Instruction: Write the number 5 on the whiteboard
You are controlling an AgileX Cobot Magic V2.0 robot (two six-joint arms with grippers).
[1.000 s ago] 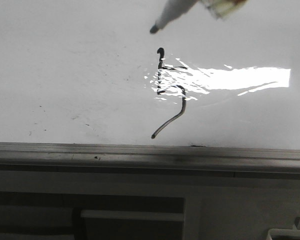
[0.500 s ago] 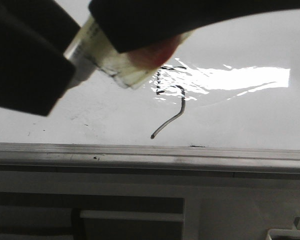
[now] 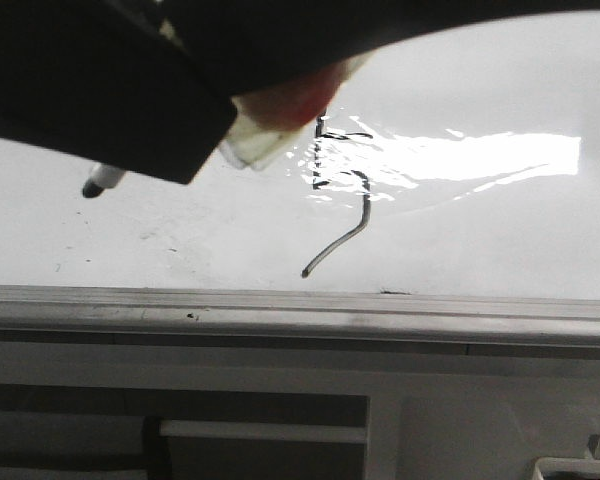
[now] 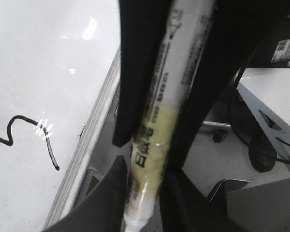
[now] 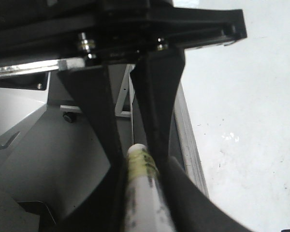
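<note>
The number 5 (image 3: 338, 190) is a thin black line on the glossy whiteboard (image 3: 500, 240), with a greyish tail curving down towards the board's near edge. It also shows in the left wrist view as the number 5 (image 4: 19, 131). A white marker (image 3: 263, 138) with a yellowish label hangs above the board, its dark tip (image 3: 92, 188) off to the left of the number. My left gripper (image 4: 147, 169) is shut on the marker's barrel (image 4: 154, 125). My right gripper (image 5: 145, 164) is shut on the marker's labelled end (image 5: 141, 159). Black gripper parts fill the top of the front view.
A grey metal edge strip (image 3: 300, 305) runs along the board's near side, with grey cabinet panels (image 3: 430, 400) below it. Beyond the board's edge, the left wrist view shows black cables (image 4: 241, 111) and a dark caster (image 4: 261, 154).
The marker has swung down and left; its tip went from above the number to the board's left part. Black gripper parts have come in across the top of the front view.
</note>
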